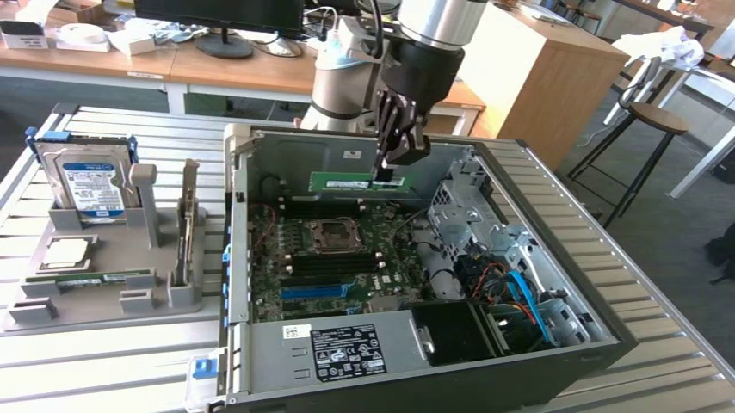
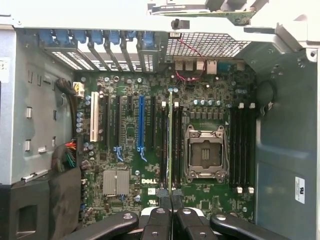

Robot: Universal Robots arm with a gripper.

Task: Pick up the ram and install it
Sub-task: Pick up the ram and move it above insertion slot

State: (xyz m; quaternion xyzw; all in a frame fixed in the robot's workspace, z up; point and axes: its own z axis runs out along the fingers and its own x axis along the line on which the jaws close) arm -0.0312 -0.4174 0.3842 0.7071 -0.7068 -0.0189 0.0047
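Hung the gripper [image 1: 391, 176] straight down from a near-upright arm [image 1: 431, 52]; pinched the black fingers [image 2: 157, 222] almost together, one either side of the ram [image 1: 344, 182].

arm [image 1: 442, 21]: shiny silver tube, top middle of frame | wrist [image 1: 419, 73]: chunky black housing | joint [image 1: 339, 52]: pale blue-grey cap | gripper [image 1: 392, 175]: black linkage bars, round silver pivot pins, pretty neat

Green ram [image 1: 330, 181] w/ what looks like a white label. Black gripper [image 1: 392, 175]. Green motherboard [image 2: 220, 200], one blue slot [image 2: 140, 122], one white slot [image 2: 94, 117]. Grey case [image 1: 333, 153]. Ribbed silver table [image 1: 666, 284]. Blue-and-white label on HDD [image 1: 89, 185].
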